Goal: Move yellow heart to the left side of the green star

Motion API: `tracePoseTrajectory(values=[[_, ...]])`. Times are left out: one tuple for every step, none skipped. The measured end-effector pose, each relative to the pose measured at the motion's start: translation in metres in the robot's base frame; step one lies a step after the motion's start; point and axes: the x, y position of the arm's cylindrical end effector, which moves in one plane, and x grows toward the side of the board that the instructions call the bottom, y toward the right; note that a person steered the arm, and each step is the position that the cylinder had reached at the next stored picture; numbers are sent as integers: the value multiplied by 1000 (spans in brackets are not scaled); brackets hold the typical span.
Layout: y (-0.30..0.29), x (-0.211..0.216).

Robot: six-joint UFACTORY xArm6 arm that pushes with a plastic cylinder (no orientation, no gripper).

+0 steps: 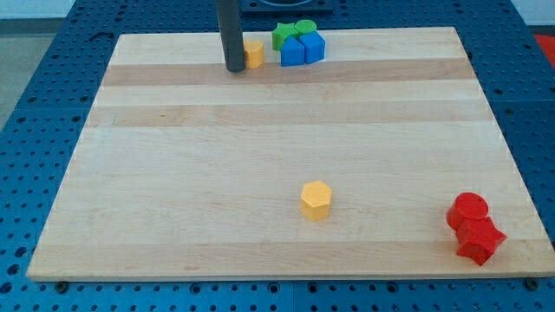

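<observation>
The yellow heart [254, 54] lies near the view's top edge of the board, left of the block cluster. My tip [235, 68] touches the heart's left side. The green star [283, 35] sits just right of the heart, a small gap apart, at the cluster's left end. A second green block [304, 29] lies right of the star; its shape is unclear.
Two blue blocks [295, 50] [313, 45] sit below the green ones. A yellow hexagon [316, 200] lies in the lower middle. A red cylinder [468, 211] and a red star [479, 240] sit at the lower right. The wooden board [173, 173] rests on a blue perforated table.
</observation>
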Motion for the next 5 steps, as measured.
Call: tracePoseTrajectory(values=[[21, 27], [41, 22], [42, -1], [42, -20], [42, -21]])
